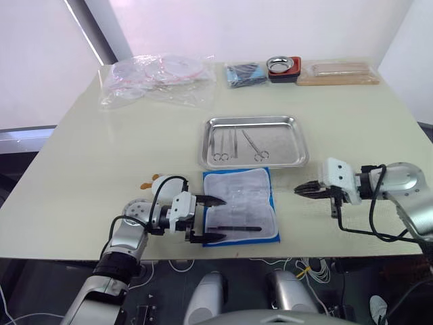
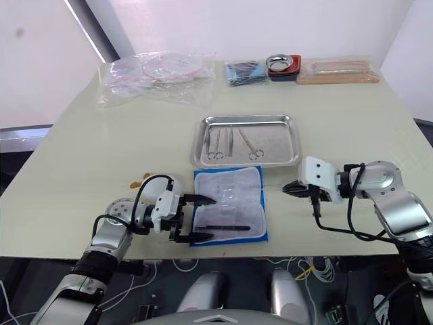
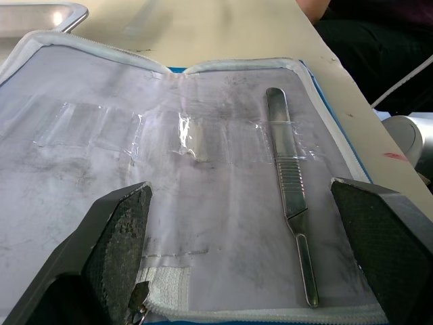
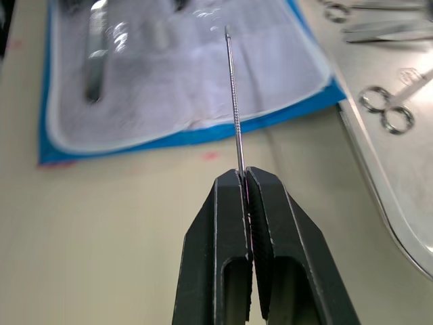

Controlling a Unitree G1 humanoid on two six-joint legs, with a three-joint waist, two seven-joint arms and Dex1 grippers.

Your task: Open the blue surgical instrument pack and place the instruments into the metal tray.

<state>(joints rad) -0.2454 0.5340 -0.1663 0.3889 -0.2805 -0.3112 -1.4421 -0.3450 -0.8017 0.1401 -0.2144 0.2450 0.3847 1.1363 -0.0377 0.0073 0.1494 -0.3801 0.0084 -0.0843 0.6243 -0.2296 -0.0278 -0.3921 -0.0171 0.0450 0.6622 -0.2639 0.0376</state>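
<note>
The blue surgical instrument pack (image 1: 240, 203) lies unfolded on the table, pale lining up, just in front of the metal tray (image 1: 252, 164). One straight instrument (image 3: 291, 196) rests on the lining near the pack's front edge. Ring-handled and straight instruments (image 1: 226, 144) lie in the tray. My left gripper (image 1: 218, 219) is open at the pack's left edge, its fingers (image 3: 122, 237) spread over the lining, with the straight tool between them. My right gripper (image 4: 245, 177) hovers to the right of the pack, shut on a thin serrated instrument (image 4: 235, 101) that points toward the pack.
At the table's far edge are a clear plastic bag of tubing (image 1: 159, 78), a darker blue packet (image 1: 245, 73), a round metal bowl in a red holder (image 1: 284, 66) and a tan flat package (image 1: 338, 72). Both arms are near the front table edge.
</note>
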